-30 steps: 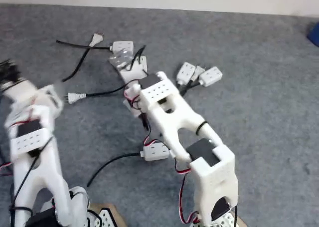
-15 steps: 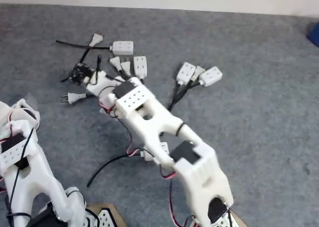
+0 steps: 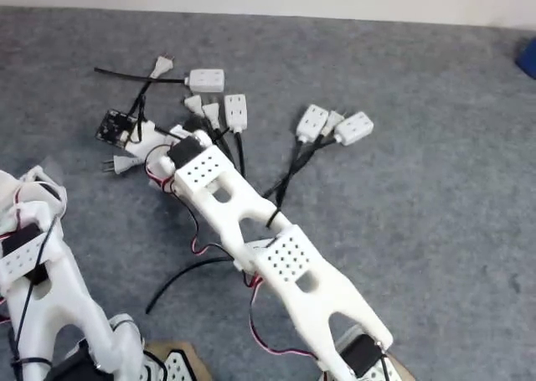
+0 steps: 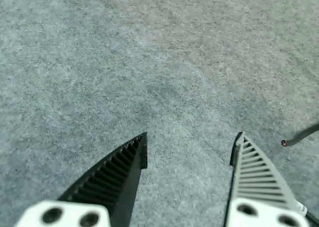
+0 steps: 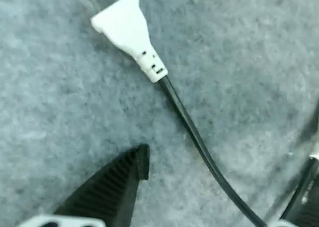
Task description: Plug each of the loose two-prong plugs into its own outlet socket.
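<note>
A loose white two-prong plug lies flat on the grey carpet, its black cable running back between the fingers of my right gripper, which is open just above it. From above, that gripper sits at the left, beside this plug. Another plug lies next to a white socket at the back. Two more plugs rest by a socket. My left gripper hangs open over bare carpet, holding nothing.
A cluster of two sockets and a plug lies right of centre. Another socket shows under the right arm. Black cables cross the middle. The left arm stands at the lower left. A cable end lies near the left gripper.
The right arm has swung left, from over the middle sockets to the loose plug at the left. The left arm pulled back to the lower left a second ago and has kept still since.
</note>
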